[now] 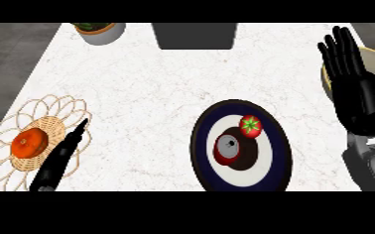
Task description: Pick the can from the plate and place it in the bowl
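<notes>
The can (233,151) stands upright on the plate (207,129), just left of centre, with a tomato (250,125) touching it at its one o'clock. The right hand (350,74) is up at the view's right edge, fingers straight and apart, holding nothing; the can lies well apart from it, at about its seven o'clock. The bowl (327,79) is mostly hidden behind that hand. To start well, I would bring the right hand down and over to the can from the three o'clock side, staying below the tomato so it is not knocked, and curl round the can's body. The left hand (60,158) shows edge-on at lower left, fingers straight, beside an orange (29,144) on a wicker trivet (51,106).
</notes>
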You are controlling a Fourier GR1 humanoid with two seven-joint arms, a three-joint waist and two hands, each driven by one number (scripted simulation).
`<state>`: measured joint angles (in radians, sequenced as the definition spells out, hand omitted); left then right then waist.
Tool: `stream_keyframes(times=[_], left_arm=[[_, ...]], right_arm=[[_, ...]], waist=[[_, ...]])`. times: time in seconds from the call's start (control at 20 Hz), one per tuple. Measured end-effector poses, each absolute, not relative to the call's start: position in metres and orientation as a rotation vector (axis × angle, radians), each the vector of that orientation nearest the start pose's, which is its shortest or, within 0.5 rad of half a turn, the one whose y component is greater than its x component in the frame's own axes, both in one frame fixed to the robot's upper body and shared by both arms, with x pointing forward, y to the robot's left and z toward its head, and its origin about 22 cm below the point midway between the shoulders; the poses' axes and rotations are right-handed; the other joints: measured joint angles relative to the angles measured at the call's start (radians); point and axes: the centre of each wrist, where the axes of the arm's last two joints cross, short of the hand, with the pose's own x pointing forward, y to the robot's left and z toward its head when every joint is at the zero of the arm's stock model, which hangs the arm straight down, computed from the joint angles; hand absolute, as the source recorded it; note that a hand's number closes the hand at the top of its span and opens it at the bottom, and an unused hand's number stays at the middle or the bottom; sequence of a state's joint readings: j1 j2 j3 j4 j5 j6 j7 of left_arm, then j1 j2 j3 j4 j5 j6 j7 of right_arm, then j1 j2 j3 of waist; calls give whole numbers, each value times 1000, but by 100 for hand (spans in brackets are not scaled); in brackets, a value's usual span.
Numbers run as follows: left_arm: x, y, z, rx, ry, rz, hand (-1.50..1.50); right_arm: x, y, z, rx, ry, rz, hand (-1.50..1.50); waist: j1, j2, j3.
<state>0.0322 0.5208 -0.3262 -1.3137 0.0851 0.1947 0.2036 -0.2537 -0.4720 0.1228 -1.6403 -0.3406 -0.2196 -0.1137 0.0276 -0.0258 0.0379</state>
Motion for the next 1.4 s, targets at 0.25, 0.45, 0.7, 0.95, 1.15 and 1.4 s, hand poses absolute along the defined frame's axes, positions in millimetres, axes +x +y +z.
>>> stream_keyframes(times=[0.25, 0.45, 0.7, 0.95, 1.15, 1.4], left_arm=[[250, 299, 2, 387, -1287, -347, 0], [280, 275, 45, 356, -1529, -285, 0], [294, 260, 67, 342, -1642, -232, 0], [295, 253, 72, 348, -1663, -213, 0], [298, 254, 75, 356, -1667, -200, 0], [298, 259, 79, 368, -1664, -195, 0]], right_arm=[[296, -234, 94, 343, -1880, 263, 150], [310, -241, 78, 362, -1836, 388, -150], [325, -260, 54, 636, -1841, 466, -150], [345, -289, 69, 674, -1871, 724, -150], [360, -292, 96, 570, -1841, 964, -150], [369, -263, 118, 451, -1787, 1273, -150]], waist=[[46, 25, -21], [54, 41, -28], [42, 48, -30], [28, 43, -33], [18, 39, -35], [9, 33, -36]])
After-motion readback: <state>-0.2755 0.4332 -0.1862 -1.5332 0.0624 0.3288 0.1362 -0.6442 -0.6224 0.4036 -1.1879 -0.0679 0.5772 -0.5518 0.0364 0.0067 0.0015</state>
